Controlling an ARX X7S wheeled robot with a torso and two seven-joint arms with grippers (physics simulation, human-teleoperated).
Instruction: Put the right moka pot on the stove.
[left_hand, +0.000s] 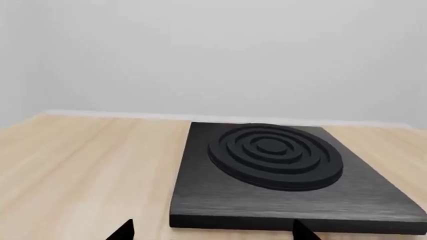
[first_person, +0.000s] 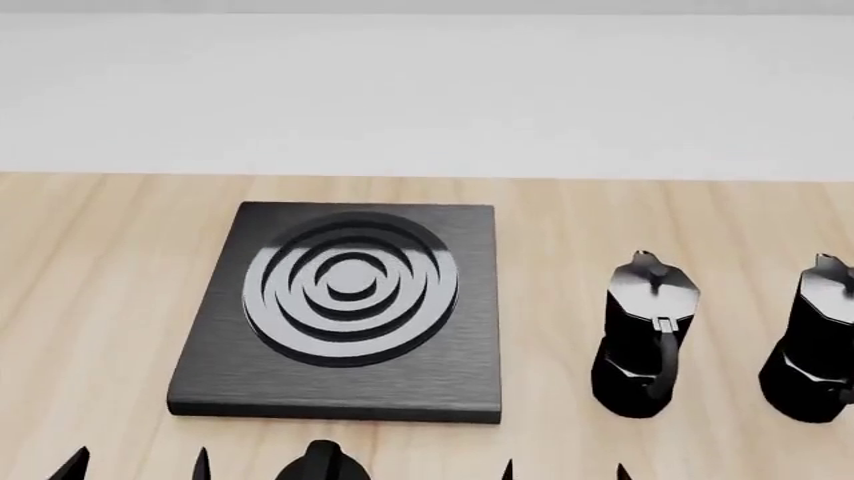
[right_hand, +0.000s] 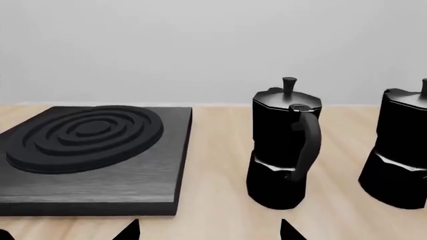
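Observation:
The right moka pot (first_person: 817, 345) is glossy black and stands upright on the wooden table, cut by the head view's right edge; the right wrist view shows it as well (right_hand: 400, 150). A look-alike pot (first_person: 645, 335) stands to its left, handle toward me. The stove (first_person: 350, 305), a flat black slab with raised rings, lies left of both pots with nothing on it. My right gripper (first_person: 563, 470) is open and empty, near the table's front edge, in front of the left pot. My left gripper (first_person: 136, 466) is open and empty in front of the stove's left corner.
A small round black knob (first_person: 322, 464) sits at the front edge between the grippers. The wooden table (first_person: 94, 280) runs back to a pale wall. Bare wood separates the stove (right_hand: 93, 150) from the nearer pot (right_hand: 283, 145).

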